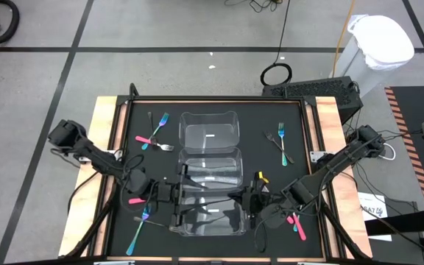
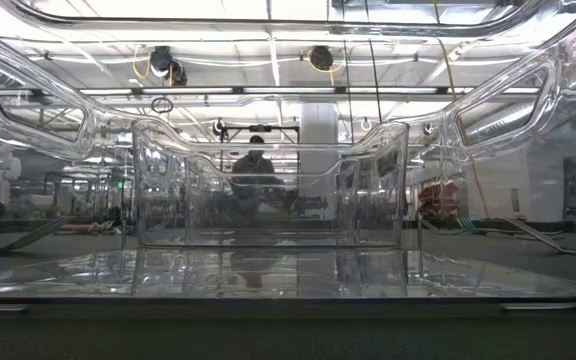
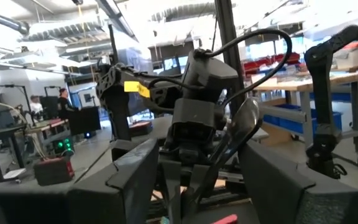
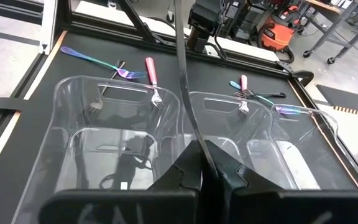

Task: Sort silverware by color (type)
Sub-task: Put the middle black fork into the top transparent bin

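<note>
A dark grey spoon [image 4: 185, 81] hangs in the air over the clear containers, with my right gripper [image 4: 202, 165] [image 1: 247, 199] shut on it. Its wider head [image 3: 246, 118] reaches toward my left gripper [image 1: 177, 195], which faces the right one from the table's left. My left gripper's fingers [image 3: 129, 180] stand open, one on each side of the spoon. I cannot tell whether they touch it. Pink [image 1: 147, 140], teal [image 1: 160, 121] and dark [image 1: 282, 149] forks lie flat on the black mat. My right gripper pinches the dark spoon's slim handle [image 4: 199, 146] between its two shut fingers. It comes from the table's right, slanting slightly down. The spoon runs on past the fingertips toward the left gripper. It is lifted clear above the containers.
Three clear containers stand in a row down the mat's middle: far [image 1: 209, 118], middle [image 1: 210, 158] and near [image 1: 230, 230]. More forks lie near left [image 1: 140, 228], near right [image 1: 297, 225] and far right [image 1: 280, 132]. A person [image 2: 256, 165] shows far behind the table.
</note>
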Controlling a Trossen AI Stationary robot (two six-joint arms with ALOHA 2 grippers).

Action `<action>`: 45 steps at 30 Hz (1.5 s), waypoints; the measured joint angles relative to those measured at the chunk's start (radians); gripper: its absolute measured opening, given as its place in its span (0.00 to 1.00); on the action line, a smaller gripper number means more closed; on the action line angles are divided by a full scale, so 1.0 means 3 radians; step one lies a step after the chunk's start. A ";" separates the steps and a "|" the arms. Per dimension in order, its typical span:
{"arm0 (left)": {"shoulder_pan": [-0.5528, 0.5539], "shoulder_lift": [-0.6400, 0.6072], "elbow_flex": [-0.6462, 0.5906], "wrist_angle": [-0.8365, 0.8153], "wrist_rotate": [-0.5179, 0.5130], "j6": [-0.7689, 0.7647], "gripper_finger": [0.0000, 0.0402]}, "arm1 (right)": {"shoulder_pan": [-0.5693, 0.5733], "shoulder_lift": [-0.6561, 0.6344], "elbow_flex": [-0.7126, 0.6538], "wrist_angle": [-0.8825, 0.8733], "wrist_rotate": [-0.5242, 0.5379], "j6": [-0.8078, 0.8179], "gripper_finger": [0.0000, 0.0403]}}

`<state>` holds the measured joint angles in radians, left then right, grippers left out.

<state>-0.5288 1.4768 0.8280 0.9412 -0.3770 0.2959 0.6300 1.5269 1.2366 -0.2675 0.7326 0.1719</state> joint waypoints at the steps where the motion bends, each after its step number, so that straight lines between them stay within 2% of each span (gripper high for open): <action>1: -0.0019 -0.0032 0.0000 -0.0049 -0.0023 0.0002 0.56 | 0.0000 0.0000 0.0000 0.0002 0.0000 0.0000 0.00; 10: -0.0182 -0.0282 0.0000 -0.0395 -0.0217 0.0074 0.56 | 0.0003 0.0001 0.0000 -0.0020 -0.0020 0.0002 0.00; 25: -0.0542 -0.0377 0.0001 -0.0429 -0.0841 0.0461 0.56 | -0.0008 0.0005 0.0000 -0.0051 -0.0015 0.0001 0.00; 36: -0.0580 -0.0377 0.0001 -0.0443 -0.0946 0.0576 0.56 | -0.0052 0.0005 0.0000 -0.0066 -0.0018 0.0009 0.00; 45: -0.0723 -0.0376 0.0001 -0.0480 -0.0959 0.0826 0.56 | -0.0080 0.0005 0.0000 -0.0308 -0.0105 0.0254 0.00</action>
<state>-0.7458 1.3640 0.8284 0.7971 -0.6647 0.5437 0.6060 1.5284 1.2366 -0.3598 0.7012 0.2480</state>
